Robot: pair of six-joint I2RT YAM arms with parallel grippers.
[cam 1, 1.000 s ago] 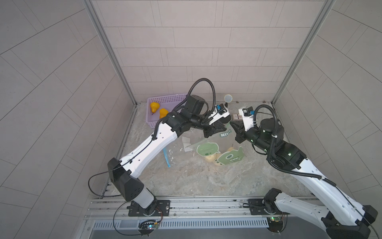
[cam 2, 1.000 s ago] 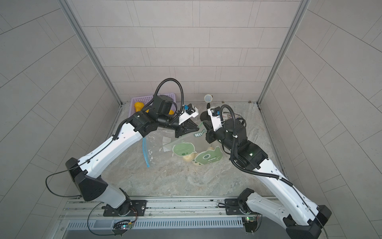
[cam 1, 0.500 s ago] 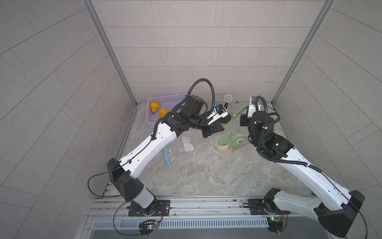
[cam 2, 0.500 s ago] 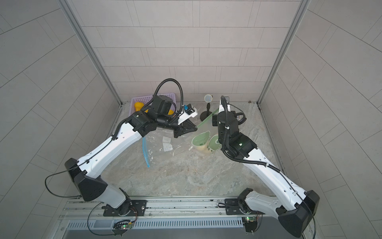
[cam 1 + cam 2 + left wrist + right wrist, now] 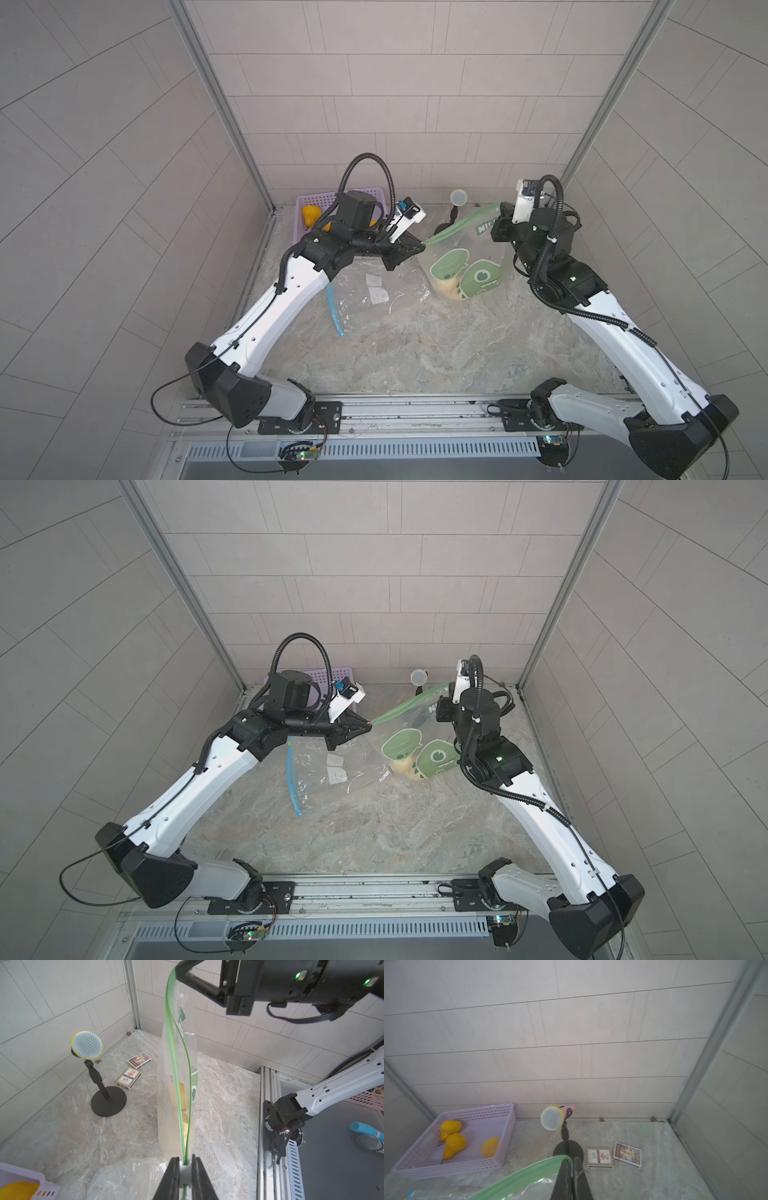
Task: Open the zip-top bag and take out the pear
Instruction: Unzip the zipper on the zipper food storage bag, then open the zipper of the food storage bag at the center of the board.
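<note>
The zip-top bag (image 5: 465, 266) (image 5: 411, 746) is clear with green cartoon prints and a green zip strip. It hangs stretched between my two grippers, its bottom resting on the table. A pale yellow pear (image 5: 446, 286) (image 5: 403, 766) lies inside at the bottom. My left gripper (image 5: 422, 247) (image 5: 185, 1164) is shut on the white slider (image 5: 184, 1169) at one end of the strip. My right gripper (image 5: 500, 208) (image 5: 572, 1162) is shut on the bag's other top corner, held higher. In the left wrist view the two green strips (image 5: 176, 1084) stand apart in a narrow slit.
A purple basket (image 5: 320, 195) (image 5: 477, 1113) with yellow fruits sits at the back left. A microphone on a black stand (image 5: 458, 197) (image 5: 87, 1045) and two card decks (image 5: 128, 1077) (image 5: 600, 1156) are behind the bag. A clear bag with a blue zip (image 5: 374, 291) lies under the left arm.
My right gripper has swung up and back to the right with the bag's corner. The bag has gone from lying on the table to hanging taut. The left gripper has moved to the left.
</note>
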